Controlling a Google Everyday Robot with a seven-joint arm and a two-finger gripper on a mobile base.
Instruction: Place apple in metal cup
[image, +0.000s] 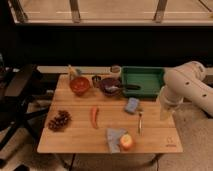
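Well, at far left one black chair (17, 95) stood beside the wooden table (75, 142). On the table lay one dark bunch of grapes (59, 121), one round orange bowl (79, 86) and one long red-orange pepper (94, 116), its length running front to back. The one metal cup (96, 79), a small grey cylinder, stood between the orange bowl and one dark bowl (110, 86). The one apple (127, 142), round with no long axis, sat near the front edge against a grey cloth (114, 135); I could not tell where its stem pointed. Rightward came one blue sponge (132, 105), one fork (140, 122) and one green tray (142, 81). My gripper (165, 111) hung at the table's right edge, well apart from the apple. I could not tell whether it was open or closed.
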